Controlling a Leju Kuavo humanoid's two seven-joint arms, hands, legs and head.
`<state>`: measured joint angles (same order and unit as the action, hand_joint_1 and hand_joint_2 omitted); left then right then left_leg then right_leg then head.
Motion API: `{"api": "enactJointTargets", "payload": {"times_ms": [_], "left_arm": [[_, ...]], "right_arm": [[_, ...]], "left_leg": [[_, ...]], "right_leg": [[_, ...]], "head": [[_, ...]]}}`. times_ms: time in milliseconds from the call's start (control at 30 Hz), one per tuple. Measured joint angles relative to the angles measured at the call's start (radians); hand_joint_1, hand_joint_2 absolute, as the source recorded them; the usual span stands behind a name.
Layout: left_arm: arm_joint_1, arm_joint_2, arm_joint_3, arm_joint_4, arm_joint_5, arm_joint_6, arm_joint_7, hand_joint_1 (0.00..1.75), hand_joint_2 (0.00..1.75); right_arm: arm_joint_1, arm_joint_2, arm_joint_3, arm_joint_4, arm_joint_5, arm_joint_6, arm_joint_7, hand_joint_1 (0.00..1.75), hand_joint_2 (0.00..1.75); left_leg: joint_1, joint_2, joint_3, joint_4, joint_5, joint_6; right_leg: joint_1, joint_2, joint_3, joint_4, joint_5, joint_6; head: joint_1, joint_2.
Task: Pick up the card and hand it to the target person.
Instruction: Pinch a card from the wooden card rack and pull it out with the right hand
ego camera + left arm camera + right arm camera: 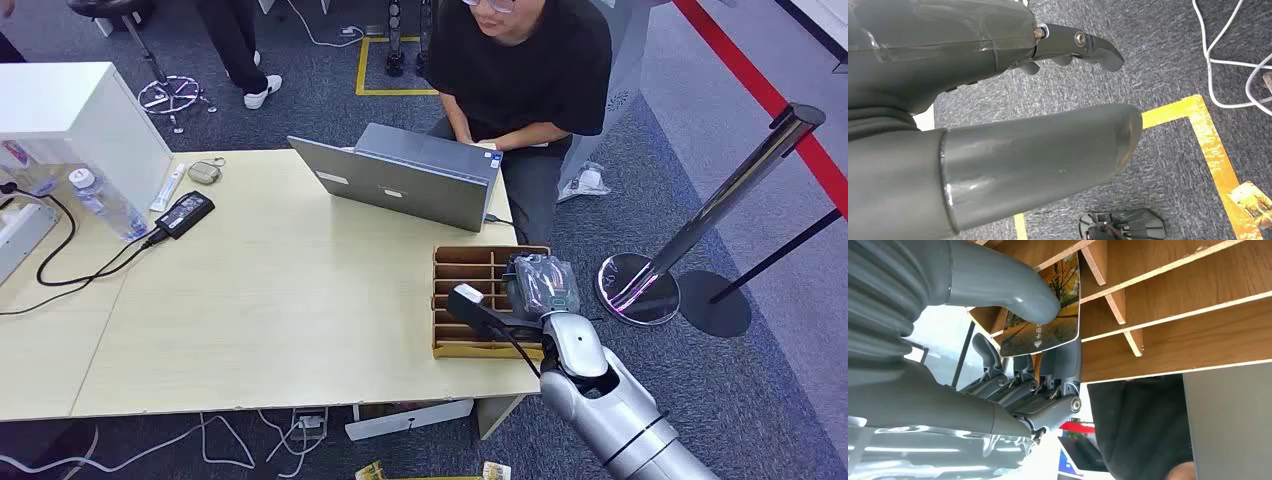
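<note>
Right wrist view gives me the best look: my right hand (1018, 355) has the card (1048, 310) pinched, thumb pressed on its face and the darker fingers (1060, 365) behind it. The card is glossy with rounded corners, printed with a yellow autumn tree scene plus some small white text I can't read. It sits right at the slots of the wooden organizer (1168, 305).

From the head view, that organizer (470, 262) is on the near right corner of a pale wooden table (260, 320), with a grey laptop (410, 178) and a person in black (525, 70) just beyond. Grey carpet, yellow floor tape.

My left hand (1013, 115) hangs over the carpet, fingers apart, holding nothing.
</note>
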<state>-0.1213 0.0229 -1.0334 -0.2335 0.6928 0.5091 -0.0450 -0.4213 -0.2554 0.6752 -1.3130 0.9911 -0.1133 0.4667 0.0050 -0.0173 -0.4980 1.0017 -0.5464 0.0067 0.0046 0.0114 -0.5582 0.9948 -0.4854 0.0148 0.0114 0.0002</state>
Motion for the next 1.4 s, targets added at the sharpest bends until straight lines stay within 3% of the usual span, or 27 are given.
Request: {"api": "enactJointTargets", "payload": {"times_ms": [1033, 1400], "left_arm": [[0.0, 0.0, 0.0, 0.0, 0.011, 0.0, -0.002, 0.0, 0.0], [0.001, 0.001, 0.0, 0.0, 0.011, 0.0, -0.001, 0.0, 0.0]], "right_arm": [[-0.005, -0.015, -0.008, -0.132, -0.065, -0.025, 0.013, 1.5, 1.75], [-0.083, -0.065, -0.048, -0.245, -0.002, -0.014, 0.055, 1.55, 1.75]], "left_leg": [[0.0, 0.0, 0.0, 0.0, 0.0, 0.0], [-0.001, 0.0, 0.0, 0.0, 0.0, 0.0]], "right_leg": [[0.0, 0.0, 0.0, 0.0, 0.0, 0.0], [0.0, 0.0, 0.0, 0.0, 0.0, 0.0]], "head": [[0.0, 0.0], [0.0, 0.0]]}}
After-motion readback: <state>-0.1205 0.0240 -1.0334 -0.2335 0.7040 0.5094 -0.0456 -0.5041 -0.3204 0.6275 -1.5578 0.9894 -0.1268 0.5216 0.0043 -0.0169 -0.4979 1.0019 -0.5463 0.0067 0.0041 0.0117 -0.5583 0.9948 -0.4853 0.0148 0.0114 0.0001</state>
